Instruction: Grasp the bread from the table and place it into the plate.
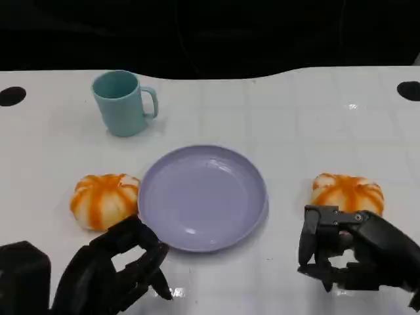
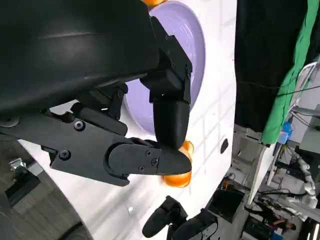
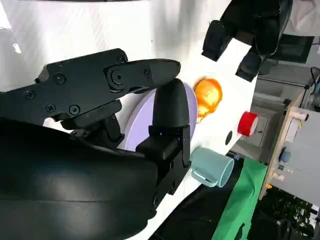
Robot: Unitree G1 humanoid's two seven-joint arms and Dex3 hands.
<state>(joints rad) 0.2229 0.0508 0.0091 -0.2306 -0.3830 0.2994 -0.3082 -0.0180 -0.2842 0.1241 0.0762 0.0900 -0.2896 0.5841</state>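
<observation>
Head view: two breads flank the plate (image 1: 202,197) on the counter. Right bread (image 1: 348,193) sits just beyond the right hand (image 1: 341,252); left bread (image 1: 104,199) just beyond the left hand (image 1: 128,262). Both hands nearly closed, empty.

1. You are in a robotics lab or test room, not in a home.
2. The smooth white table (image 1: 295,111) stands before a black curtain (image 1: 210,33).
3. In the wrist views you see a green cloth backdrop (image 2: 295,65) and cluttered pale shelves with equipment (image 2: 295,180) behind the table.
4. A round red button (image 3: 247,123) sits on a stand near the table edge, like an emergency stop.
</observation>
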